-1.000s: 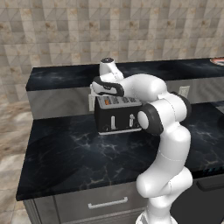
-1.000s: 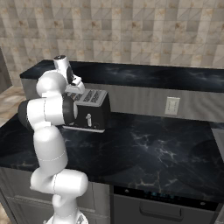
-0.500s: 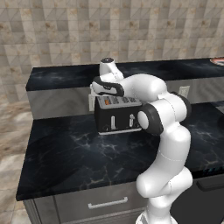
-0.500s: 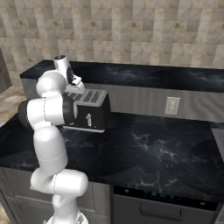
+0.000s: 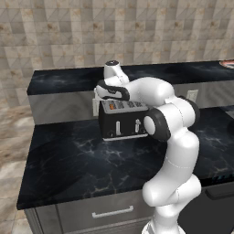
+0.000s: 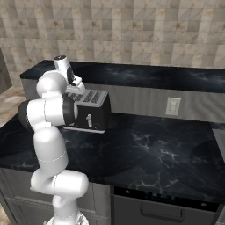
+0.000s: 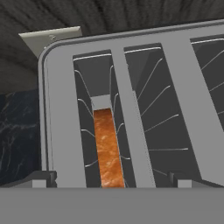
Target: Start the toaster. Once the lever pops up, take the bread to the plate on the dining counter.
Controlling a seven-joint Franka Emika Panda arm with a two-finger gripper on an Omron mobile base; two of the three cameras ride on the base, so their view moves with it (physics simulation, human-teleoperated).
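Observation:
The black toaster (image 5: pixel 123 125) with its silver slotted top (image 7: pixel 61 131) stands on the lower counter, against the grey front of the dining counter (image 5: pixel 68 80). My gripper (image 5: pixel 106 97) hangs just above the toaster's left end, open, fingertips (image 7: pixel 41 178) spread wide to either side of the outer slot. The bread (image 7: pixel 107 148) sits down in that slot, only its orange-brown crust showing. From the right, the gripper (image 6: pixel 77 83) is over the toaster (image 6: pixel 92 114) beside the dining counter (image 6: pixel 154 74). A sliver of the plate (image 5: pixel 228 63) lies far right on the dining counter.
Pale wall outlets (image 5: pixel 193 95) (image 6: pixel 173 105) sit on the grey panel behind the lower black counter (image 5: pixel 82 160). A handled drawer (image 5: pixel 112 212) lies below its front edge, and a dark appliance front (image 6: pixel 154 204) lies under the counter to the right.

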